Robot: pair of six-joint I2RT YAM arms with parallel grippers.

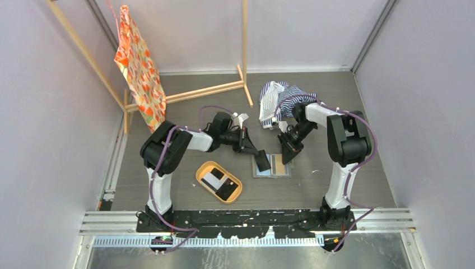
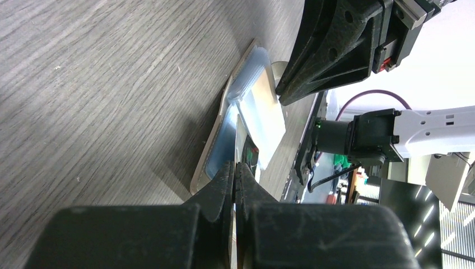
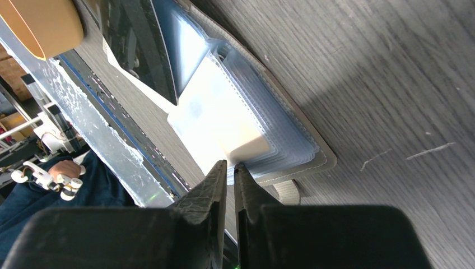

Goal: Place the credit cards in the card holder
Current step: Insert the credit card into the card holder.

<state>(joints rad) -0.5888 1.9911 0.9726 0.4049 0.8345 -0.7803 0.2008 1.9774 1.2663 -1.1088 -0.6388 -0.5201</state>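
Note:
The card holder [image 1: 282,174] lies open on the table, its blue-grey sleeves up, with an orange-tan card [image 1: 277,164] in its right half. My left gripper [image 1: 259,157] is shut on a black card [image 1: 263,163] and holds it slanted over the holder's left half. In the left wrist view the gripper [image 2: 236,167] pinches the card [image 2: 250,157] edge-on just above the sleeves [image 2: 221,143]. My right gripper [image 1: 287,157] is at the holder's far right edge. In the right wrist view its tips [image 3: 230,166] are closed at the edge of the fanned sleeves [image 3: 302,148], below a pale card [image 3: 218,112].
An oval orange tray [image 1: 201,171] left of the holder holds a white card [image 1: 212,179] and a black card [image 1: 226,189]. A striped cloth [image 1: 280,98] lies behind the right arm. A wooden frame [image 1: 213,89] with a patterned orange cloth [image 1: 137,67] stands at the back left.

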